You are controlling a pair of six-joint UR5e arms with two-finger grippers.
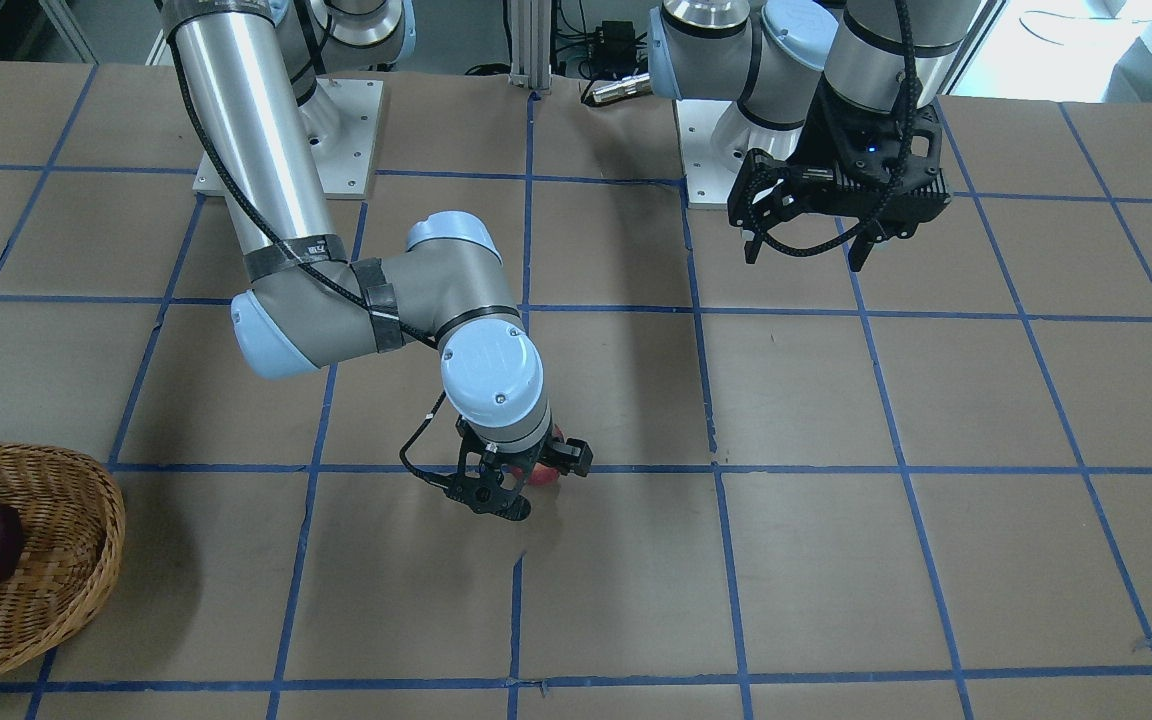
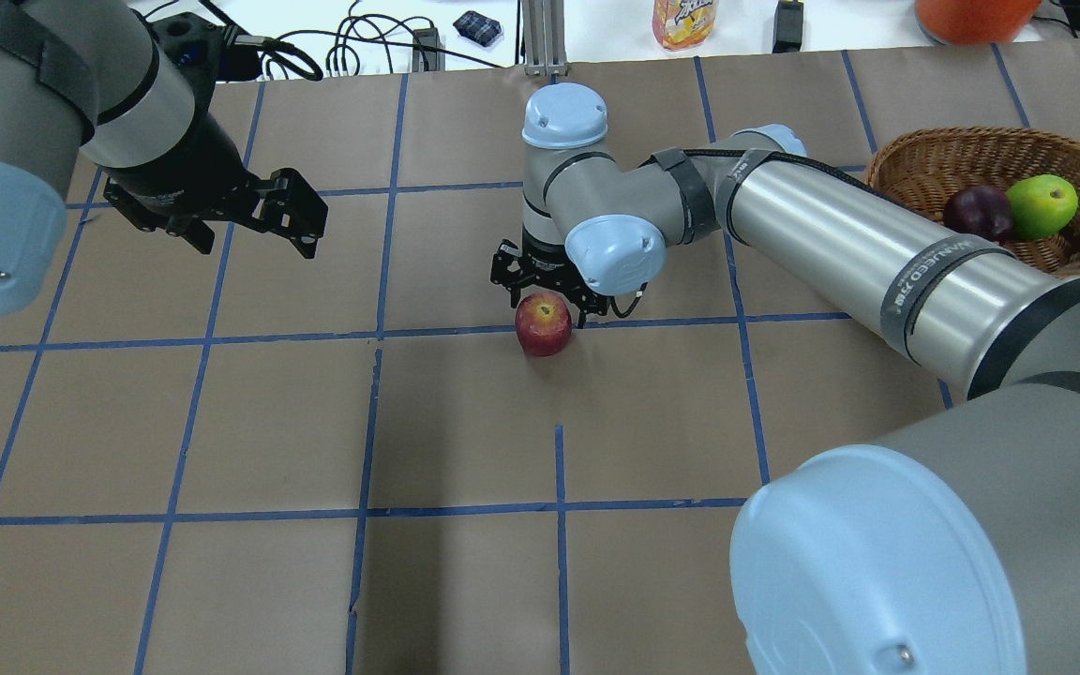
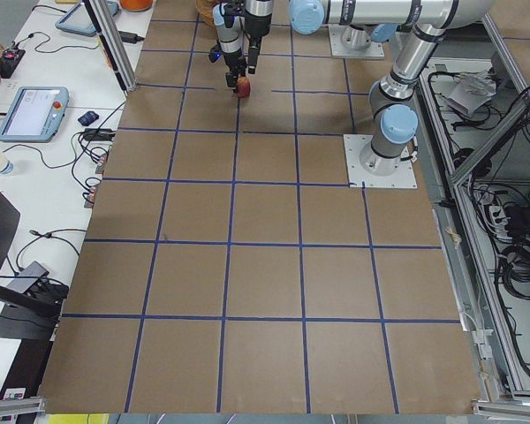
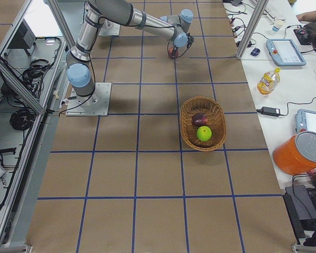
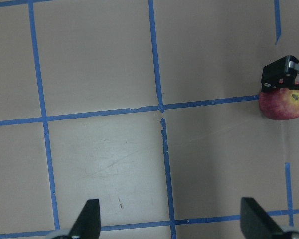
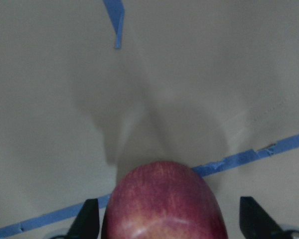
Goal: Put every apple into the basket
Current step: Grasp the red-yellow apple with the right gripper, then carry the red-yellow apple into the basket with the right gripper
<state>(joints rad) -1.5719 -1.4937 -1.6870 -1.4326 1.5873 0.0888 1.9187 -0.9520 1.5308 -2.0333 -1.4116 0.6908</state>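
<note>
The red apple (image 2: 543, 324) with yellowish patches sits on the brown table on a blue tape line, near the middle. My right gripper (image 2: 547, 291) is lowered over it, open, with a finger on each side. The right wrist view shows the apple (image 6: 164, 204) between the fingertips (image 6: 88, 219) with gaps at both sides. The wicker basket (image 2: 971, 141) at the far right holds the maroon apple (image 2: 979, 212) and the lime-green apple (image 2: 1042, 206). My left gripper (image 2: 254, 220) hangs open and empty above the table's left part, and its wrist view shows the red apple (image 5: 284, 103) at the right edge.
A juice bottle (image 2: 683, 21), an orange container (image 2: 971, 11), cables and small devices lie on the white bench beyond the table's far edge. The arms' base plates (image 1: 286, 140) stand on the robot's side. Blue tape lines grid the table.
</note>
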